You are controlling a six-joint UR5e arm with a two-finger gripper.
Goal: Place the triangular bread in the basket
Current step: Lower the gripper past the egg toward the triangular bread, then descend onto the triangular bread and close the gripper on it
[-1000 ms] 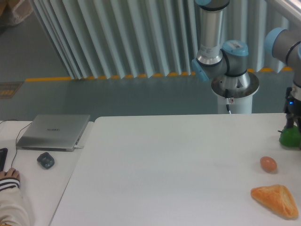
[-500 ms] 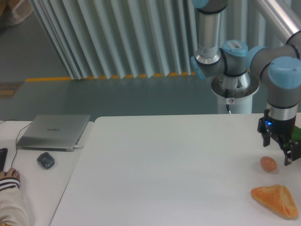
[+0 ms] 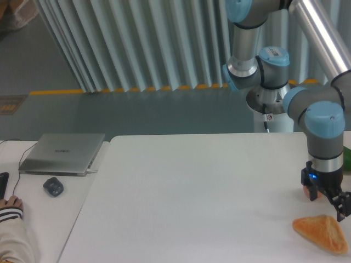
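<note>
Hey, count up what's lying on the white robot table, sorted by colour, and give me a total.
Golden-orange: 1, the triangular bread
Brownish-pink: 1, the egg, mostly hidden behind the gripper
Green: 1, an object at the right edge, mostly cut off
Total: 3
</note>
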